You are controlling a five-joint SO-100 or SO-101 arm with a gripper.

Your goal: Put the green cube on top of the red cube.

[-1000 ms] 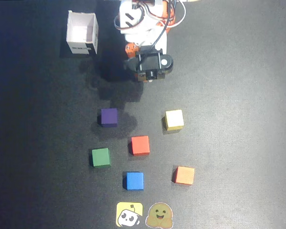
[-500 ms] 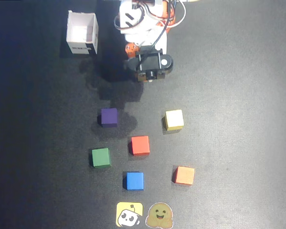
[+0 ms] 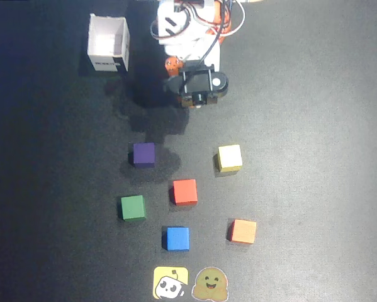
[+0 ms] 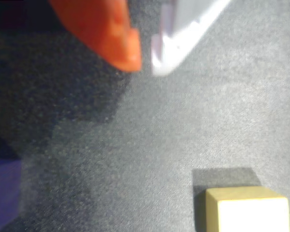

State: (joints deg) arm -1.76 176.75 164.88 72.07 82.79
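In the overhead view the green cube (image 3: 133, 207) rests on the black mat, left of centre. The red cube (image 3: 185, 191) sits just up and to its right, a short gap apart. My gripper (image 3: 196, 104) hangs folded close to the arm's base, far above both cubes in the picture. In the wrist view my gripper (image 4: 145, 65) has its orange finger (image 4: 111, 34) and white finger (image 4: 183, 29) nearly touching, with nothing between them. Neither the green nor the red cube appears in the wrist view.
A purple cube (image 3: 143, 154), yellow cube (image 3: 230, 157), blue cube (image 3: 177, 238) and paler orange cube (image 3: 243, 231) surround the pair. A white open box (image 3: 108, 44) stands at the upper left. Two stickers (image 3: 189, 283) lie at the bottom edge.
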